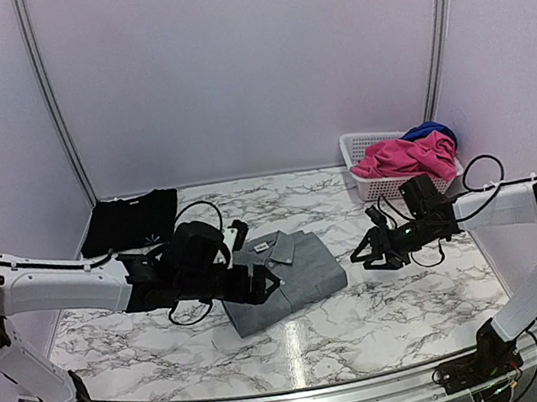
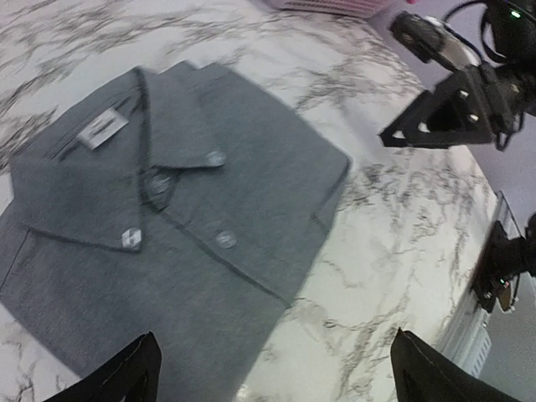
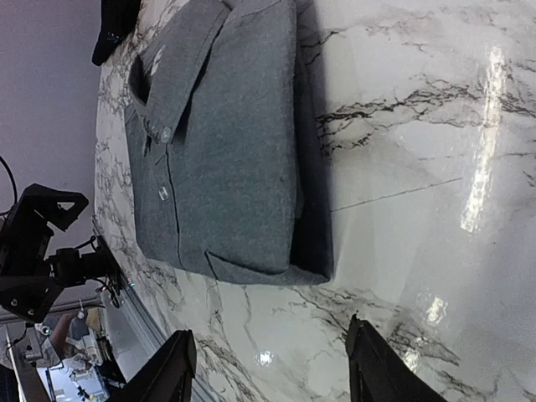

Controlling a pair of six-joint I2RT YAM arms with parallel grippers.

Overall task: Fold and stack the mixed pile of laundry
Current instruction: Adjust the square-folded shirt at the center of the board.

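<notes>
A grey buttoned shirt point(image 1: 285, 277) lies folded flat on the marble table's middle, collar and label up point(image 2: 184, 209) point(image 3: 226, 142). My left gripper point(image 1: 252, 261) hovers over the shirt's left part, open and holding nothing; its fingertips point(image 2: 134, 368) stand wide apart in the left wrist view. To the right of the shirt's edge my right gripper point(image 1: 370, 255) is open and clear of the cloth, empty above bare marble point(image 3: 272, 368). A folded black cloth point(image 1: 132, 221) lies at the back left. A pink piece point(image 1: 403, 156) and a dark blue piece point(image 1: 430, 129) fill the basket.
The white lattice basket point(image 1: 372, 185) stands at the back right against the wall. Bare marble table point(image 1: 397, 313) stretches in front of the shirt and between the grippers. The opposite gripper shows in each wrist view: the right one point(image 2: 435, 113) and the left one point(image 3: 42, 243).
</notes>
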